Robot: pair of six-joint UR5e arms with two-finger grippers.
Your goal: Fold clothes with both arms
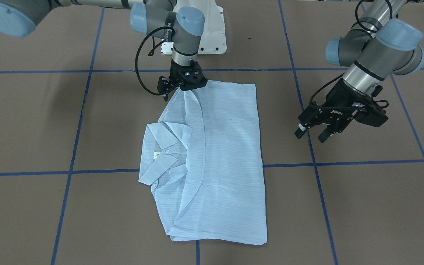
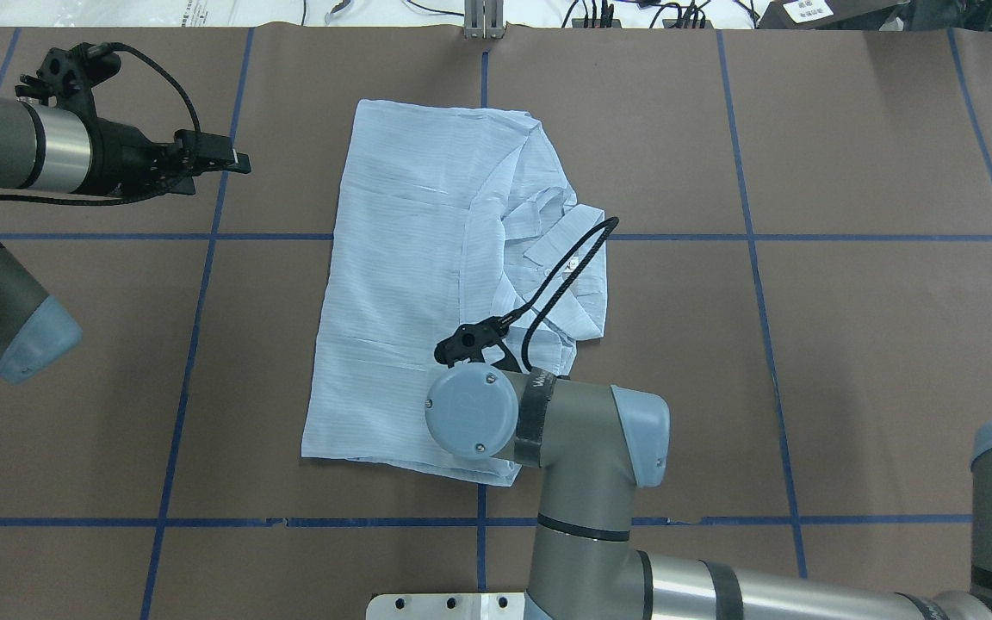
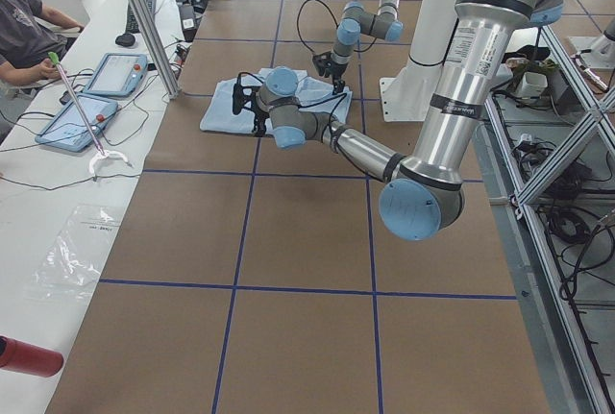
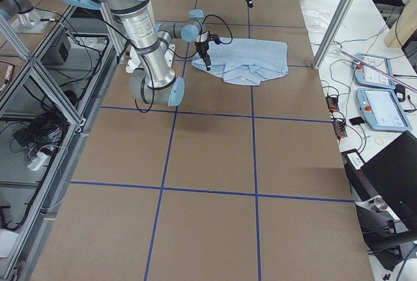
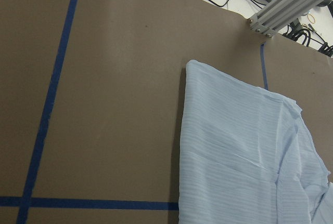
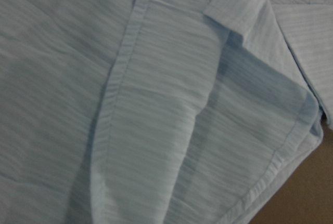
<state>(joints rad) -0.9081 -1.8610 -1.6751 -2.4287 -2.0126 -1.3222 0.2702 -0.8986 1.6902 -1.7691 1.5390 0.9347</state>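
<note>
Frontally, the shirt (image 1: 226, 158) lies folded flat on the table (image 1: 363, 206); the right gripper (image 1: 187, 88) sits on its robot-side edge, grip impossible to tell. The left gripper (image 1: 310, 136) hangs clear beside it, fingers (image 1: 300, 131) apart. Overhead, the collar (image 2: 586, 301) points toward the robot's right. Right wrist view: only striped cloth, close.

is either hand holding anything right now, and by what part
Left hand is open and holds nothing. Right hand is down on the shirt at its robot-side edge, but whether it has a hold cannot be told.
</note>
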